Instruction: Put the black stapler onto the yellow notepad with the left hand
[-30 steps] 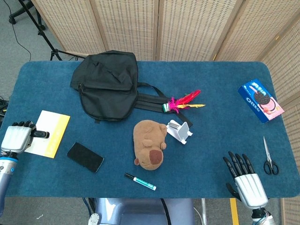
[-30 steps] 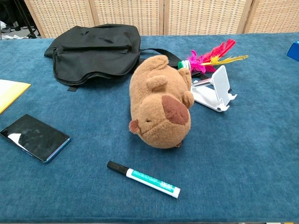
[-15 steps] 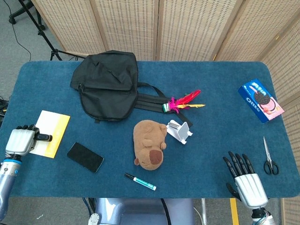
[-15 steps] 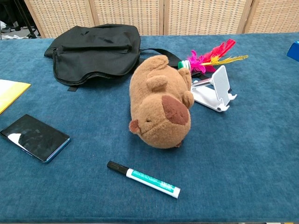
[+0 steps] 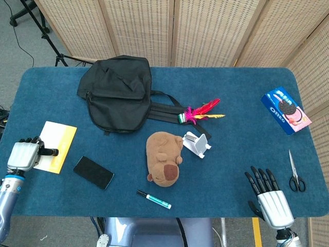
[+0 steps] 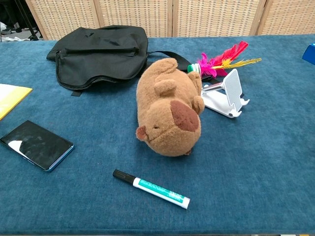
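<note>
Our left hand (image 5: 23, 155) grips the black stapler (image 5: 50, 152) over the yellow notepad (image 5: 52, 146); we judge it rigid, weighty, best held mid-body. Our right hand (image 5: 268, 195) rests empty, fingers spread.

In the head view the left hand (image 5: 24, 155) sits at about 8 o'clock near the table's left edge, back of the hand up, fingers curled toward 3 o'clock around a small black object (mostly hidden by the hand). The right hand (image 5: 268, 195) rests at about 5 o'clock, back up, dark fingers spread toward 12 o'clock, holding nothing.
</note>
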### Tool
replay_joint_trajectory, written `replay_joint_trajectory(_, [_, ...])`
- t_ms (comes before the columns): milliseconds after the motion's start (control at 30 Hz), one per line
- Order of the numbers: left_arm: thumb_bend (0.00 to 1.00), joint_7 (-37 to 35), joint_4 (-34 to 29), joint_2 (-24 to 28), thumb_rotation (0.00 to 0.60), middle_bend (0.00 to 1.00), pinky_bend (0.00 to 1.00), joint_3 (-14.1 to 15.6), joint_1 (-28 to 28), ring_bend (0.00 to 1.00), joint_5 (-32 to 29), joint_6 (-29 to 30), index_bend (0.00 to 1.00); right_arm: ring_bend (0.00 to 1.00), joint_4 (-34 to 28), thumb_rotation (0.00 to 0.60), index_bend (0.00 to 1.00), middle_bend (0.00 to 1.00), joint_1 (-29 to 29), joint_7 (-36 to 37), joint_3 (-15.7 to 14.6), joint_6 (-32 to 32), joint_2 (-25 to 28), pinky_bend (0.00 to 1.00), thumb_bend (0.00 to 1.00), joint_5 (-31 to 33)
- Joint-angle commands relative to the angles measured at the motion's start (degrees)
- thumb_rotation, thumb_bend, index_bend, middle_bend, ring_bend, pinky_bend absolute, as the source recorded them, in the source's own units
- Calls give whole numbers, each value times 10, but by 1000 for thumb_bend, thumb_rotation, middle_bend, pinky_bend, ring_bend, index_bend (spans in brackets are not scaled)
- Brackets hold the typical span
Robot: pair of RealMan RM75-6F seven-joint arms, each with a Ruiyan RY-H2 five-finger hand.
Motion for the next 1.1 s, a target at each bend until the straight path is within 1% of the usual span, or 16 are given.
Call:
replay_joint_trajectory(33, [414,2,-5,5,600,315,406,-2,0,349,-4,-8,641,0,0,600,67,0,0,1,0,1,0,0,337,0])
replay_joint_trajectory(367, [402,10,-7,4,600,267,406,-9,0,310,-4,-3,555,0,0,600,67,0,0,1,-1,1,0,0,337,-1])
replay_joint_trajectory(633, [398,13,0,-6,600,256,405,-12,0,303,-2,2,538,0,0,600,67,0,0,1,-1,1,0,0,337,-2])
replay_joint_trajectory(700, [389,13,4,-10,600,250,405,-13,1,298,-3,1,529,0,0,600,67,0,0,1,-1,1,0,0,337,-1])
replay_joint_trajectory(867, [332,14,8,-12,600,211,405,-12,1,262,-4,-5,459,0,0,600,67,0,0,1,-1,1,0,0,337,-1])
replay_joint_trajectory(967, [321,15,9,-12,600,191,403,-13,1,244,-5,-7,428,0,0,600,67,0,0,1,-1,1,0,0,337,-2])
replay_joint_trajectory(1100, [315,14,9,-11,600,170,389,-14,2,227,-7,-8,414,0,1,600,67,0,0,0,-1,1,-1,0,337,-2])
